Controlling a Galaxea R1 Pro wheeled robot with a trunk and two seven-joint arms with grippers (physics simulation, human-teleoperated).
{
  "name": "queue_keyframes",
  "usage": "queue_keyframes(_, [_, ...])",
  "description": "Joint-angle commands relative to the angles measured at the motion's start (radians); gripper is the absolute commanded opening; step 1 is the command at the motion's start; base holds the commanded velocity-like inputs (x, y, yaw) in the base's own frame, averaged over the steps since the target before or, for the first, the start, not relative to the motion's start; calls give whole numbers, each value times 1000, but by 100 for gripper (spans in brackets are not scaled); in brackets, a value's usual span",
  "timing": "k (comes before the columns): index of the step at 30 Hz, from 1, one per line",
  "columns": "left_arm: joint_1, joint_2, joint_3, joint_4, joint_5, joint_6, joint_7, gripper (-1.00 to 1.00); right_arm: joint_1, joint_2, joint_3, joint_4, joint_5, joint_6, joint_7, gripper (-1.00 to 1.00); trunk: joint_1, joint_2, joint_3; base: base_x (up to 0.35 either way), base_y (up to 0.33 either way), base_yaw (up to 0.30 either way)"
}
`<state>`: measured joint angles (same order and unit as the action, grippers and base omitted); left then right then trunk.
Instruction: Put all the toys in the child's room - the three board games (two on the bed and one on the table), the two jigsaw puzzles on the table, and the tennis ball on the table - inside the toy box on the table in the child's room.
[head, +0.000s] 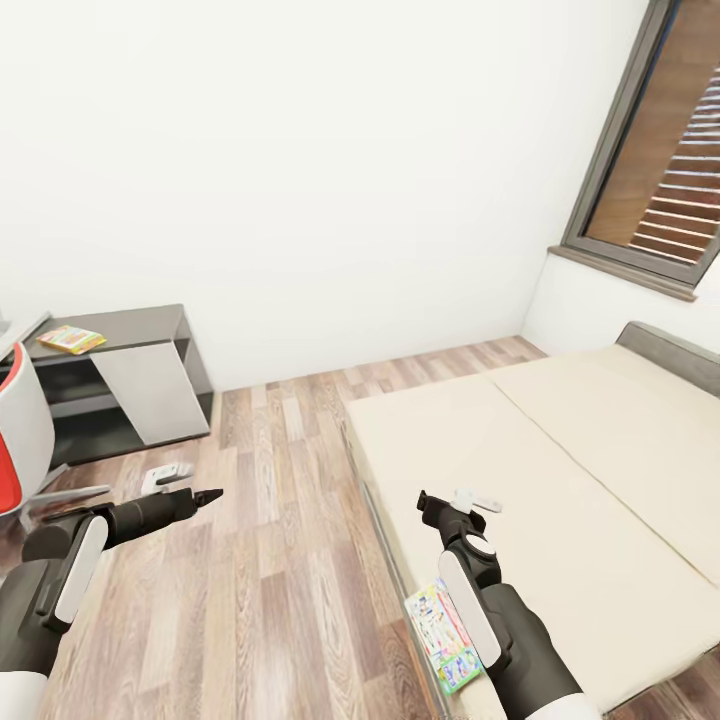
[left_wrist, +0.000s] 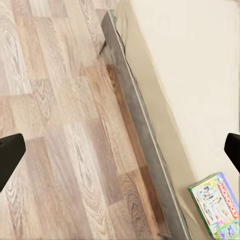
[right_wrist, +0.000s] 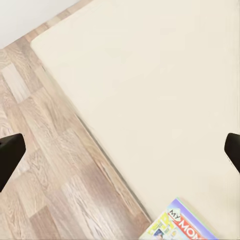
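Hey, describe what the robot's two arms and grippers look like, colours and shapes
Both arms are dark grey-black rounded segments, each with a long white oval panel along the forearm. The left gripper ends in slim, pointed black fingers. The right gripper is black and blocky, with a round white-and-grey cap at its wrist. No cables or lettering are visible.

colourful monopoly box (head: 445, 625) flat on bed (head: 560, 450) edge.

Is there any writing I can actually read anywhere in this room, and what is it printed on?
"MONOPOLY": sideways on the colourful pale flat game box lying at the edge of the beige bed mattress.
"MY MO...": on the same box in the right wrist view, cut off by the picture's edge.
The box's small print is too blurred to read.
The yellow flat item on the grey low shelf: too small to read.
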<state>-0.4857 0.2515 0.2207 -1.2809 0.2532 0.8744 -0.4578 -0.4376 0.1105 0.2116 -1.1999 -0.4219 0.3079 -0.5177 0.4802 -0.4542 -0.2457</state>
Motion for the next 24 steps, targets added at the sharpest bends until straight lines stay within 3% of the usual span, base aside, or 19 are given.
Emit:
queue_keyframes(1, [-1,0,2,-1,0,6,-4,100,-1,0,2,-1,-6,4,-8,100,1,-2,-2,0,94,-279])
queue_keyframes(24, [-1,1,2,-2,0,5,-8,100,-1,-1,-1,0,-8,4,-11,100,1,-2,-2,0,142,-279])
